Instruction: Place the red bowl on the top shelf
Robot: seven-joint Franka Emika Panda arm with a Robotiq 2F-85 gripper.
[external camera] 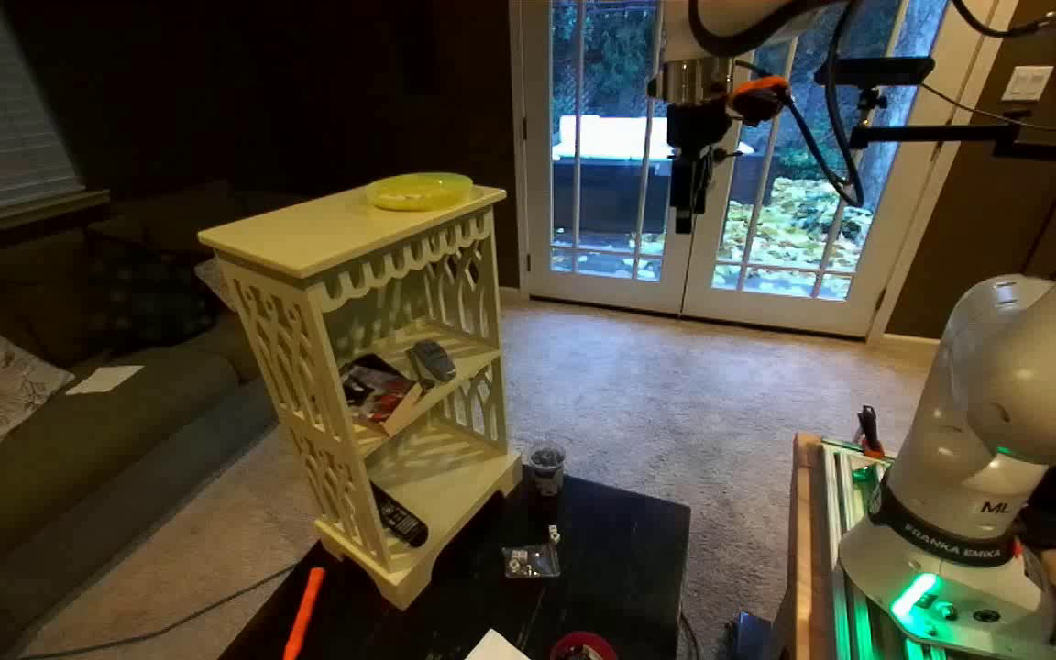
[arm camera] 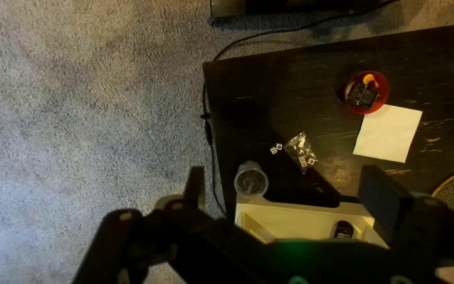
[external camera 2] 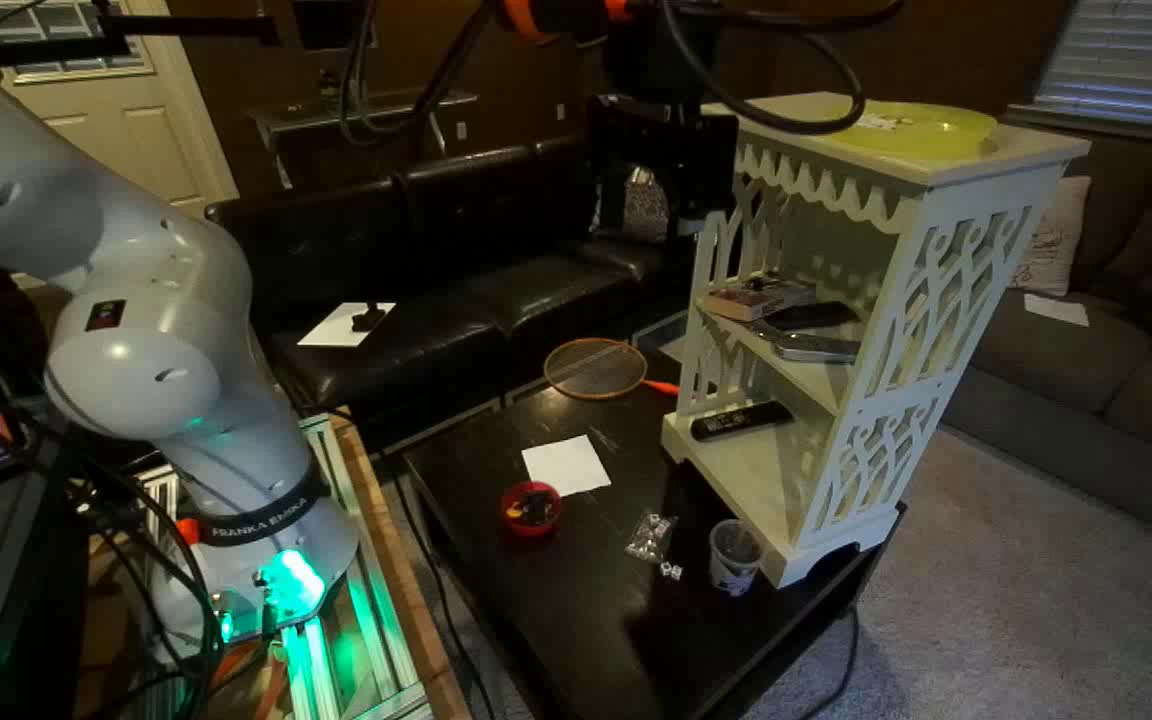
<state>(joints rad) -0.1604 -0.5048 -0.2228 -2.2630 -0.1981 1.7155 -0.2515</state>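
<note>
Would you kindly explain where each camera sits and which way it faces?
In an exterior view: raised, facing the rack and glass doors; arm base at right, gripper near the top.
In an exterior view: raised, roughly opposite, facing the dark sofa; arm base at left, gripper near top.
Wrist view: sits above the gripper, looking down past its fingers at the table and red bowl.
Both exterior views share the rack, top shelf and yellow plate.

- One red bowl (external camera 2: pixel 533 531) and one yellow-green plate (external camera 2: pixel 941 135) are counted.
- One top shelf (external camera: pixel 313 231) and two lower shelves (external camera: pixel 445 469) are seen.
- Two loose cubes (arm camera: pixel 273 150) are shown.
- Three white sheets (external camera 2: pixel 568 465) are found.
- One cup (external camera 2: pixel 734 573), one bag (arm camera: pixel 300 151), one racket (external camera 2: pixel 593 370) are noted.
</note>
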